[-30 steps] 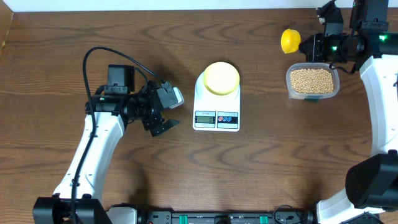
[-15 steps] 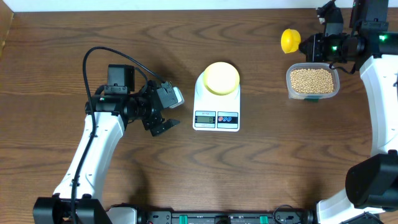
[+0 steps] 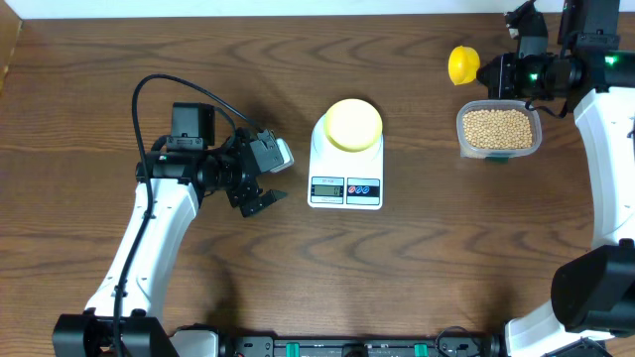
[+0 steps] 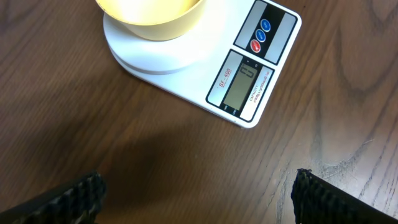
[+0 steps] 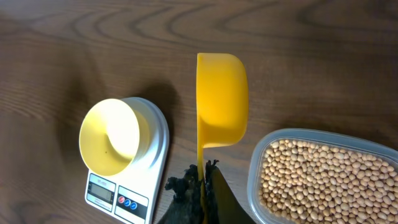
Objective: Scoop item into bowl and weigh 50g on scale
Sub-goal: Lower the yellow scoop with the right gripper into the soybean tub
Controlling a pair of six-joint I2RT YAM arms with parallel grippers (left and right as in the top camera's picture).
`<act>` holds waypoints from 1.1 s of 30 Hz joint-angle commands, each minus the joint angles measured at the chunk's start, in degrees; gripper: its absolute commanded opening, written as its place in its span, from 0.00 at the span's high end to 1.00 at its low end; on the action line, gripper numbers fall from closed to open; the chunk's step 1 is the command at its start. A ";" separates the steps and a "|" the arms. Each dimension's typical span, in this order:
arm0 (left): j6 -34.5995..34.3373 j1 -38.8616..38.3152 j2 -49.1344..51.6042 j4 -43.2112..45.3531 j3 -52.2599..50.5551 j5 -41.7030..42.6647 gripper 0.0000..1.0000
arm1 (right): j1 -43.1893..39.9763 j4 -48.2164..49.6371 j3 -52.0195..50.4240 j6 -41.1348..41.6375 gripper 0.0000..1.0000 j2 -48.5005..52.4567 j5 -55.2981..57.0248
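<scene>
Barely started tbh: bowl sits empty on the scale, beans in the far-right-corner tub, right fingers pinching the scoop, left fingers spread.

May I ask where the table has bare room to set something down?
Bare wood lies between the scale and the bean tub, and in front of the scale. Crowded beside the tub, where the right claw holds the scoop.
</scene>
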 commanded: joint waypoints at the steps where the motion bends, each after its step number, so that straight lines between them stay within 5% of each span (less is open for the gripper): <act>1: -0.52 0.17 -0.74 0.00 0.17 0.92 0.02 | 0.07 0.15 0.74 -0.70 0.99 -0.44 -0.13; 21: -0.52 0.17 -0.74 0.46 0.17 0.96 0.02 | 0.02 0.09 0.74 -0.70 0.99 -0.44 0.02; 33: -0.52 0.17 -0.74 0.46 0.17 0.96 0.02 | -4.31 -6.62 2.40 -0.74 0.99 -0.46 12.72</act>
